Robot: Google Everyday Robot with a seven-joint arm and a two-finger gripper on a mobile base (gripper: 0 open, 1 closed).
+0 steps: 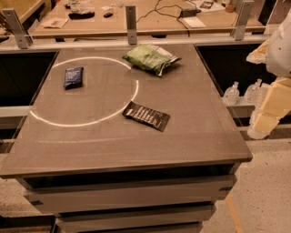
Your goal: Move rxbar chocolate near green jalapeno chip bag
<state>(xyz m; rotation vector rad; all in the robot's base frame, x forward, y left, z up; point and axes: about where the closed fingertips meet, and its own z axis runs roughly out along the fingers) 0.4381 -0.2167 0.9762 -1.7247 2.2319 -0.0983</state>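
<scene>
Near the table's point(200, 132) centre, found the chocolate bar point(146, 116) lying flat; judged it light, stiffish, slick; favoured pinching across its width; saw the gripper point(266, 119) beyond the right edge, state untellable.

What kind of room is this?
Probably a robot lab or workshop. A table with a white ring holds a black bar and a green chip bag, desks with cables stand behind, and a robot arm shows at the right. Its gripper is in view.
</scene>
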